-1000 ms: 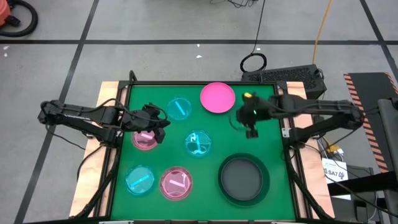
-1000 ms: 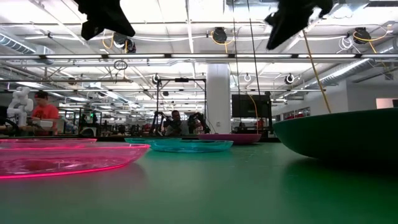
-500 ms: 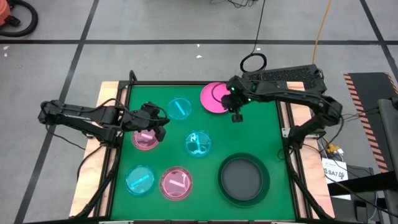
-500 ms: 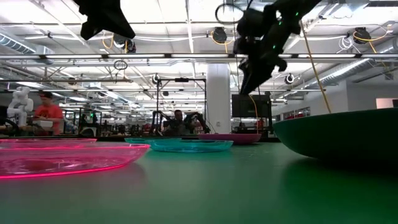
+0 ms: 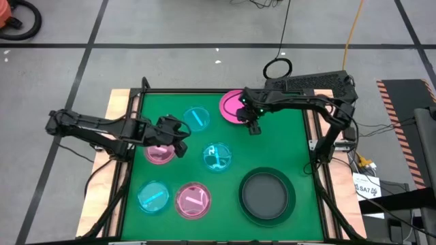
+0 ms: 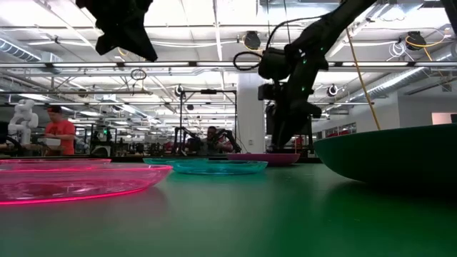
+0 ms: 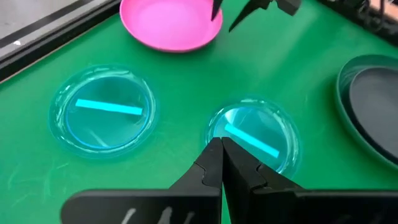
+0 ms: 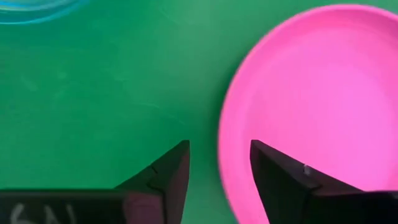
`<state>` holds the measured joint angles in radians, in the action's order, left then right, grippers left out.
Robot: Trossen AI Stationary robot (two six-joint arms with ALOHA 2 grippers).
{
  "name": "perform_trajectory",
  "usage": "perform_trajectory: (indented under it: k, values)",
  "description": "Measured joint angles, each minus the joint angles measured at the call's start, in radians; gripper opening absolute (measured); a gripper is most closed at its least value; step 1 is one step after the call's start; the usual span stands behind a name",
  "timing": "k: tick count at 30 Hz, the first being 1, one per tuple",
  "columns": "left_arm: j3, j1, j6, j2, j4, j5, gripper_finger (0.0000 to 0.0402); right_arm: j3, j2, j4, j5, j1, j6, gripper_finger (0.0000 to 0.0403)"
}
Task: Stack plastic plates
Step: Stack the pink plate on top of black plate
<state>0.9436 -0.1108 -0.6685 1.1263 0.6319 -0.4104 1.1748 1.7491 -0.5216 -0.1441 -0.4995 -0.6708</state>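
Plates are spread over the green mat, only the dark grey one stacked, in the dark green one. Right gripper is low at the near edge of the opaque pink plate, fingers spread, not pinching it. Left gripper hangs pressed together above a translucent pink plate.

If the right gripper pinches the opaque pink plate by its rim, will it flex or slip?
The opaque pink plate looks thin, shallow and glossy, so probably light, perhaps slippery. The open right gripper straddles its rim; lifted there, it may tilt.

Three cyan plates; two translucent pink; one opaque pink.
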Motion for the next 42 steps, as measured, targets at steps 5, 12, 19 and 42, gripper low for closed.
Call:
perform_trajectory:
  k: [5,12,19,42]
  values:
    - [0.000,0.000,-0.007,0.033,-0.012,0.055,0.0001,0.000,0.046,0.027,0.010,-0.004,-0.003,0.0163]
    - [0.000,-0.002,-0.040,0.034,-0.039,0.073,0.0001,0.000,0.068,0.031,0.010,-0.003,0.000,0.0146]
    - [0.000,-0.002,-0.033,0.034,-0.061,0.073,0.0001,0.001,0.092,0.050,0.018,-0.005,0.003,0.0089]
    - [0.000,-0.003,-0.070,0.033,-0.063,0.153,0.0001,0.010,-0.127,-0.090,0.167,0.117,0.215,0.0004]
